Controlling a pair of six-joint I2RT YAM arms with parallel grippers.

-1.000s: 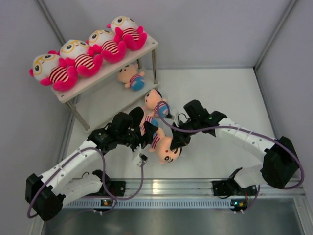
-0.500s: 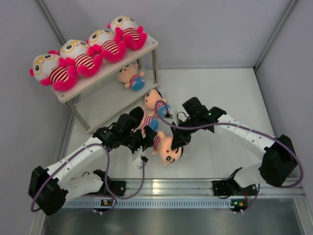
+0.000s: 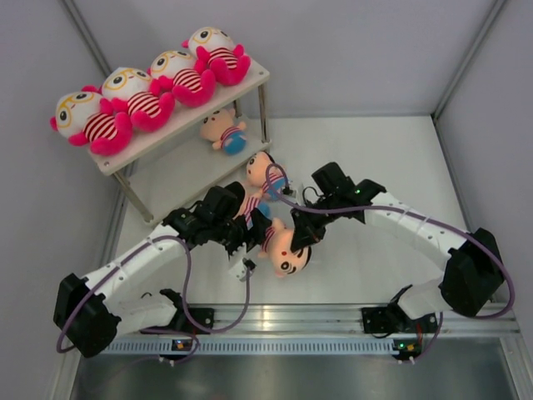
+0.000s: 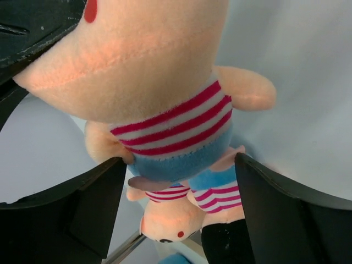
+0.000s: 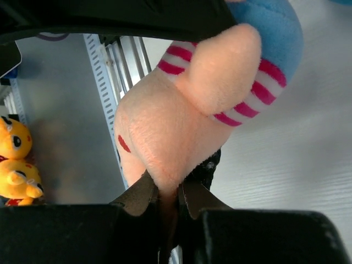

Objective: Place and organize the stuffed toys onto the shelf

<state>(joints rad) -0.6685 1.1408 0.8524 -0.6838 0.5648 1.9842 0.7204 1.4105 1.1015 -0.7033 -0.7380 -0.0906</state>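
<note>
Both arms reach inward and meet mid-counter (image 3: 391,150). The right gripper (image 3: 300,237) is clamped on the head of a peach-faced doll (image 3: 287,257). The left gripper (image 4: 179,165) is spread wide, fingers flanking the doll's striped torso without squeezing it.

The shelf (image 3: 200,112) stands far-left by the wall. Four white-headed toys (image 3: 137,104) fill its top board. One doll (image 3: 223,131) lies on the lower board, with bare board beside it.

The right wrist view alone catches yellow plush faces (image 5: 14,159) at its left edge.
</note>
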